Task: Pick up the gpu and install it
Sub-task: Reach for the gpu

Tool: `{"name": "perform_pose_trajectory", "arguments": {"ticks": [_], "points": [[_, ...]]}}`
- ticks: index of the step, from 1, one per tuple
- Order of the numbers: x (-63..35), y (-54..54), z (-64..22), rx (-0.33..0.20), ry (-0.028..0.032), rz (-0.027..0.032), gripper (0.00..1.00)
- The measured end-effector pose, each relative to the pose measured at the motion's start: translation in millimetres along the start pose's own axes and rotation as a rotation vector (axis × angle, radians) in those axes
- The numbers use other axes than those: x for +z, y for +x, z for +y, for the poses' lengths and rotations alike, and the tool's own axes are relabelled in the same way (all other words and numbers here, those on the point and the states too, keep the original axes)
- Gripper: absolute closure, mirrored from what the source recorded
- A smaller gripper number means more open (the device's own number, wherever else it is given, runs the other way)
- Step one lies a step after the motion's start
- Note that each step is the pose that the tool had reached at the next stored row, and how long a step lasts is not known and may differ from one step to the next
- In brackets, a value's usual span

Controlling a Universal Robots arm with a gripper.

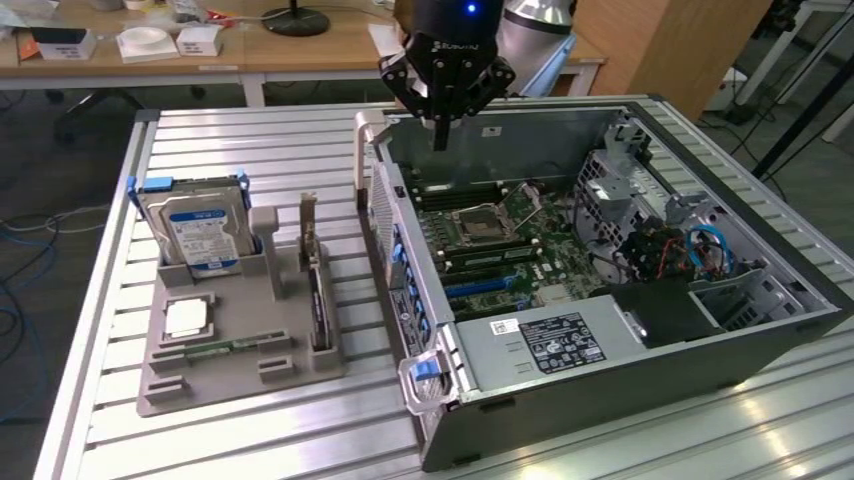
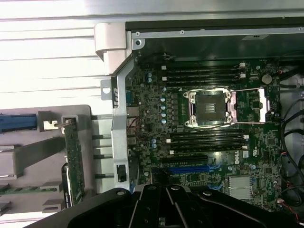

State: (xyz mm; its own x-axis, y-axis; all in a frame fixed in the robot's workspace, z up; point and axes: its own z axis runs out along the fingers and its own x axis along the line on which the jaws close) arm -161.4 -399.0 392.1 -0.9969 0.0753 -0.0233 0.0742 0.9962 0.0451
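Ribbed bare-metal table; matt grey plastic tray; shiny silver metal hard drive; matt gpu board; dull dark metal computer case.

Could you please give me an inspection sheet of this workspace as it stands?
Surface: slatted metal table, carrying a grey holder tray and an open computer case.
Job's things: gpu stands on edge in the tray, untouched.
Clutter: hard drive and memory stick in the tray.
Grippers: gripper shut, empty, above the case.
Cables: blue cables inside the case.
Surroundings: wooden desk behind the table.
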Motion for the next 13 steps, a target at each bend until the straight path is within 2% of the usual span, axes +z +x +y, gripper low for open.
{"name": "perform_pose_trajectory", "arguments": {"ticks": [13], "points": [[0.1, 2.9, -0.2, 0.0, 0.0, -0.0001, 0.89]]}}
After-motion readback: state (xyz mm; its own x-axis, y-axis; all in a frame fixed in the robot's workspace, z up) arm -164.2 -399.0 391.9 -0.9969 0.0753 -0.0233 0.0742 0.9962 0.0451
